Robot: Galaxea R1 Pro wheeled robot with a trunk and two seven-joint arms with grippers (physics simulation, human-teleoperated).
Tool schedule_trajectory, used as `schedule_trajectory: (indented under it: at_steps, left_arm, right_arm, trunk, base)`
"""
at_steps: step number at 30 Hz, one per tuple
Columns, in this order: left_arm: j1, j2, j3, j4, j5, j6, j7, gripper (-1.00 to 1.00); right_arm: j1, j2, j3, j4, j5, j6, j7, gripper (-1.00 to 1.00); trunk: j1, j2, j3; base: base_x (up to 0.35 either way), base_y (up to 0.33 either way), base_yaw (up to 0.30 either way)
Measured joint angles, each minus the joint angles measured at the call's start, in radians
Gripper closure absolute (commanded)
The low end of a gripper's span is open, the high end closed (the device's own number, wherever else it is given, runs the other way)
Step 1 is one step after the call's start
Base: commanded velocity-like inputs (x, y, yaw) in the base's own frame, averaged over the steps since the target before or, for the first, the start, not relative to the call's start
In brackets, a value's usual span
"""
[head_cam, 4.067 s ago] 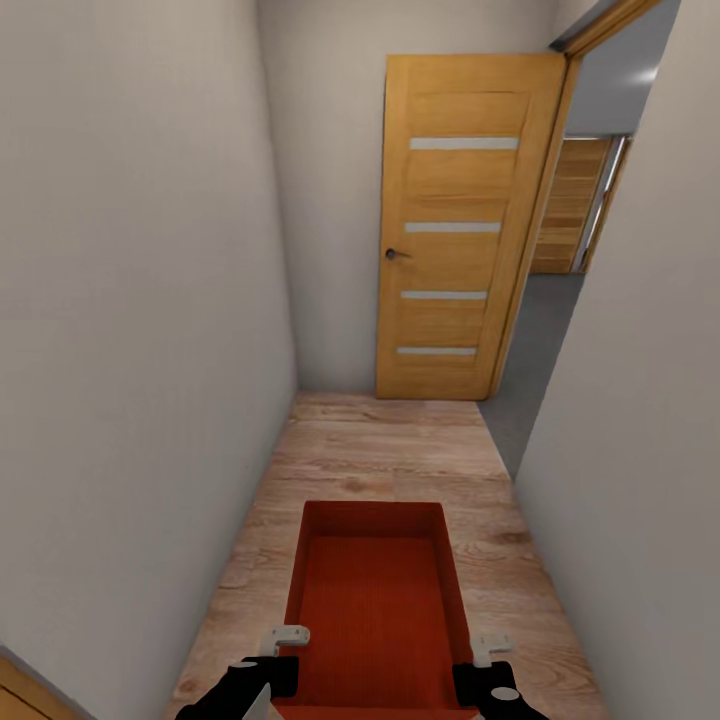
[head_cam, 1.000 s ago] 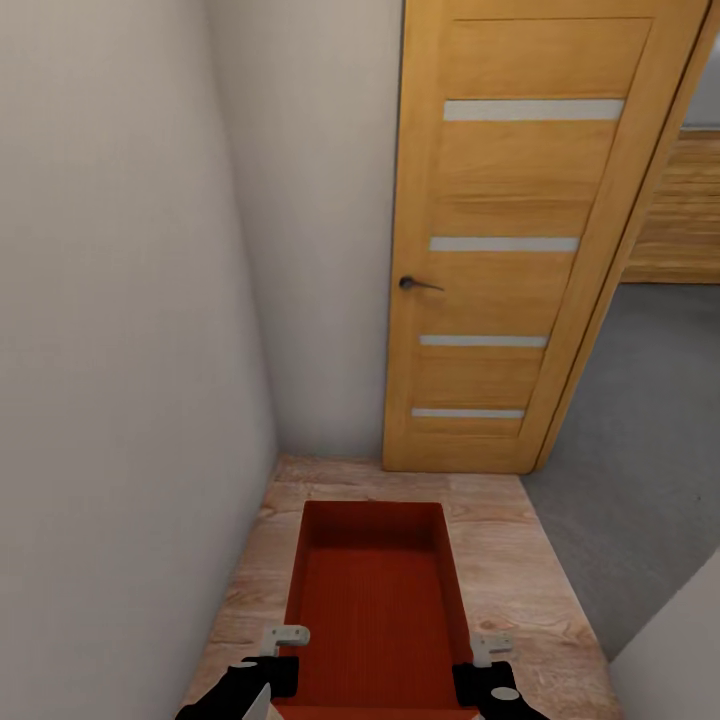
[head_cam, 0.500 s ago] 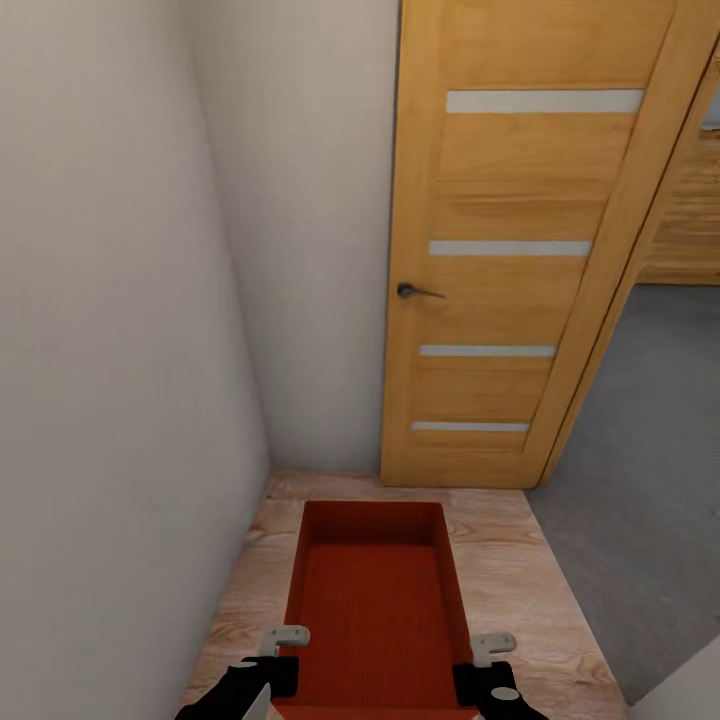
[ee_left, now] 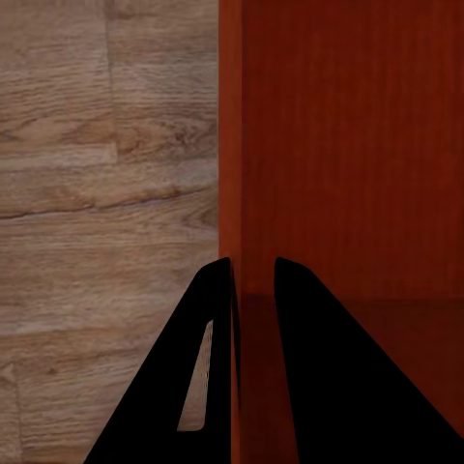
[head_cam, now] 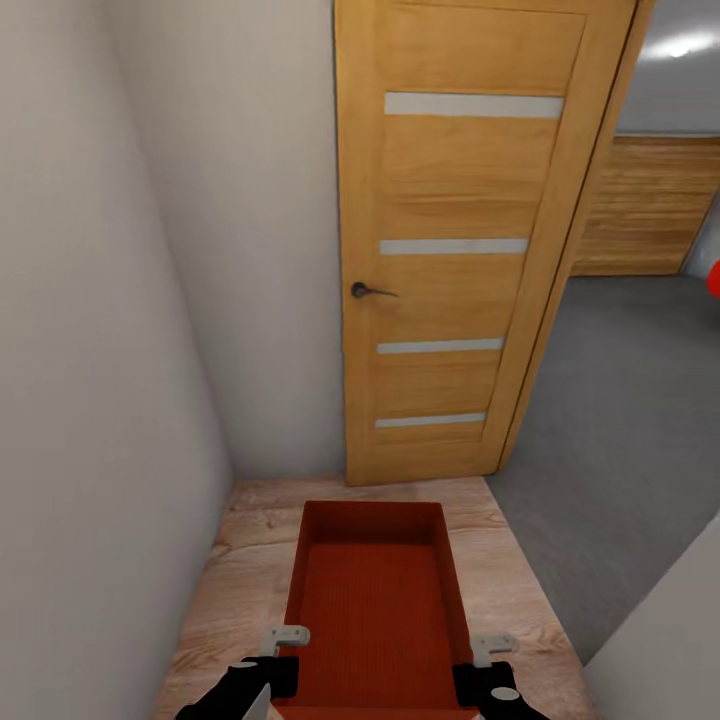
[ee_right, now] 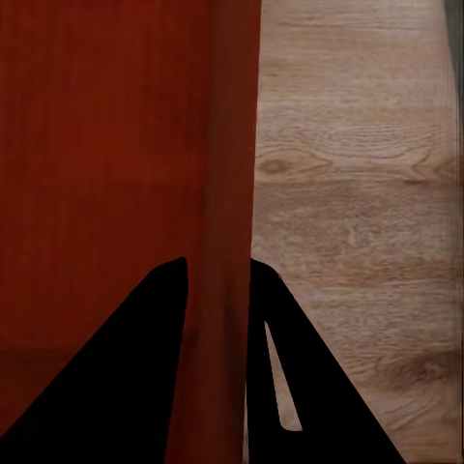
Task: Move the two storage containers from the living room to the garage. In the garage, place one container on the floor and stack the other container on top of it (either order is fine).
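Storage container (head_cam: pixel 378 600), orange-red and lidless, rides between the robot's two arms at the end of a narrow hallway, carried low over the wood-plank floor (head_cam: pixel 510 590). The left gripper (head_cam: pixel 281 650) pinches one long wall of the box and the right gripper (head_cam: pixel 487 655) pinches the opposite wall. In the left wrist view the left gripper (ee_left: pixel 253 280) has its dark fingers narrowed onto the thin wall, one inside and one outside. The right wrist view shows the right gripper (ee_right: pixel 217 275) clamped the same way on its wall. Ahead stands an open honey-wood door (head_cam: pixel 455 240) with four frosted strips, and past its right edge lies the grey concrete floor (head_cam: pixel 610 420) of the garage. A sliver of something red (head_cam: pixel 714 280) shows at the frame's right edge; what it is cannot be told. By this evidence the carry looks close to the garage threshold, with setting down and stacking not yet done.
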Motion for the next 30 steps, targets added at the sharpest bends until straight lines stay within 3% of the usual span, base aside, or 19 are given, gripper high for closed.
schedule_trajectory:
  at_steps: [30]
  left_arm:
    - [0.000, -0.001, -0.001, 0.000, 0.002, 0.018, 0.005, 1.00]
  right_arm:
    - [0.000, 0.000, -0.003, -0.001, 0.003, 0.019, 0.002, 1.00]
  trunk:
    - [0.000, 0.000, 0.000]
  base:
    - [0.000, 0.000, -0.283]
